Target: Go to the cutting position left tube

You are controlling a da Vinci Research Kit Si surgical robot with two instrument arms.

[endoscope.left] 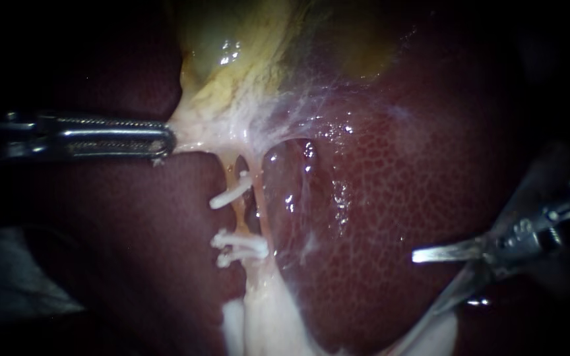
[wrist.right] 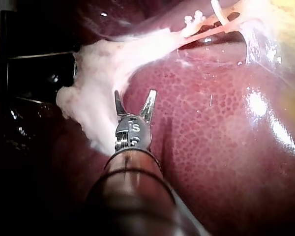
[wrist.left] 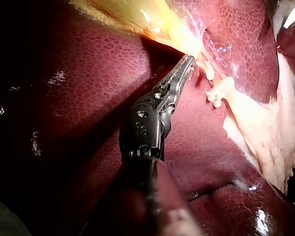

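This is a surgical practice lab, seen close in on an organ specimen. A dark red, mottled liver fills the scene, with a yellowish gallbladder at its far side, brightly lit against black surroundings. White clips sit across a thin tube on the near side of the gallbladder. Two slender metal instruments reach in: the left instrument, its toothed tool closed on the gallbladder's pale neck, and the right instrument, its two blades apart. Past the pale fatty tissue beside the right instrument stands a dark, straight-edged fixture.
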